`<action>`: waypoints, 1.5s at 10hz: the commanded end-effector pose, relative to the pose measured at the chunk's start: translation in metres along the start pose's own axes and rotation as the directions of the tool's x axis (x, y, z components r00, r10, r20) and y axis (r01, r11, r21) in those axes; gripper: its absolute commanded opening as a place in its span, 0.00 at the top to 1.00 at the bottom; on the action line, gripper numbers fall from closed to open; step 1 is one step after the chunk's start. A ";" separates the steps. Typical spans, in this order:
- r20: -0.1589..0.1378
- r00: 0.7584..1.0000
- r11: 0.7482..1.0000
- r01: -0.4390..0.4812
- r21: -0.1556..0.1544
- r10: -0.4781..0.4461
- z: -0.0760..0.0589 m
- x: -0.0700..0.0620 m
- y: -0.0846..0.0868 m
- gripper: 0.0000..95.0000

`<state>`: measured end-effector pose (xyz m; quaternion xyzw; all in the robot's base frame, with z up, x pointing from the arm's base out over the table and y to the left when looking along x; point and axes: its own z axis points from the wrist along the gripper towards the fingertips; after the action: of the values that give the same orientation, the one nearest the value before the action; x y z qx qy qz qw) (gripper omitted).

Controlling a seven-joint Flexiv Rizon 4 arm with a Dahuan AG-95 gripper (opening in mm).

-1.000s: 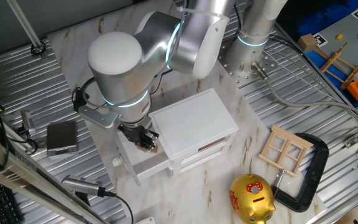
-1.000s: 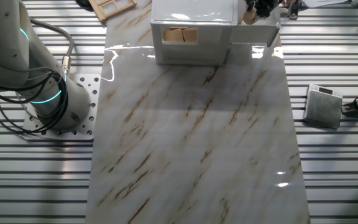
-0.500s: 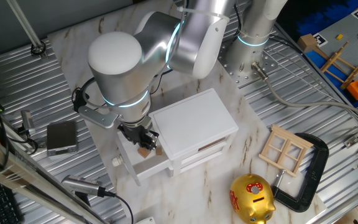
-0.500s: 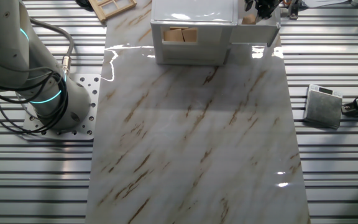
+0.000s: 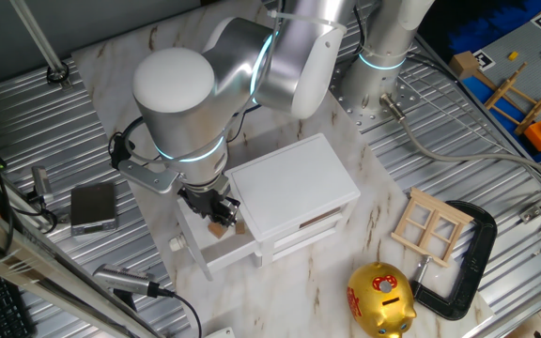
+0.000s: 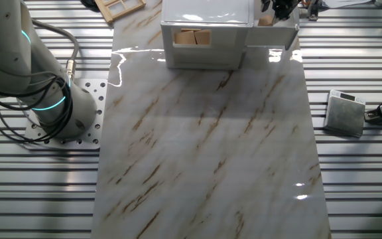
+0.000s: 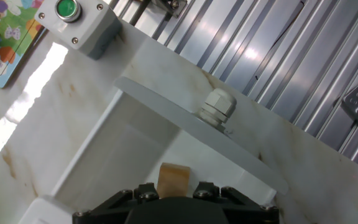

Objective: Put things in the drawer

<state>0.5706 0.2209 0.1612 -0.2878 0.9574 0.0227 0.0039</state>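
My hand (image 5: pixel 220 220) has dipped into the open white wooden upper drawer (image 5: pixel 207 246), fingers part-open above a small light-brown wooden block (image 7: pixel 171 180); the block is already released.

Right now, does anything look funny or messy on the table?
Nothing is spilled or broken. The upper drawer is pulled open with a wooden block inside, just below the hand. The gold piggy bank stands upright, and the wooden window frame lies flat.

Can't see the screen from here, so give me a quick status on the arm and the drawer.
Gripper low inside the open upper drawer. Wooden block just ahead of the fingers; already released. Nothing blocking the drawer.
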 end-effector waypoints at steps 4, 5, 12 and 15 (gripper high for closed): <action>0.000 1.000 1.000 0.001 0.000 -0.001 0.000 0.000 0.000 0.60; 0.000 1.000 1.000 0.001 0.000 -0.001 0.000 0.000 0.000 0.60; 0.000 1.000 1.000 0.001 0.000 -0.001 0.000 0.000 0.000 0.60; -0.018 1.000 1.000 -0.022 0.008 0.022 -0.040 0.006 0.011 0.80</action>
<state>0.5654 0.2238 0.1842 -0.2809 0.9596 0.0170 -0.0002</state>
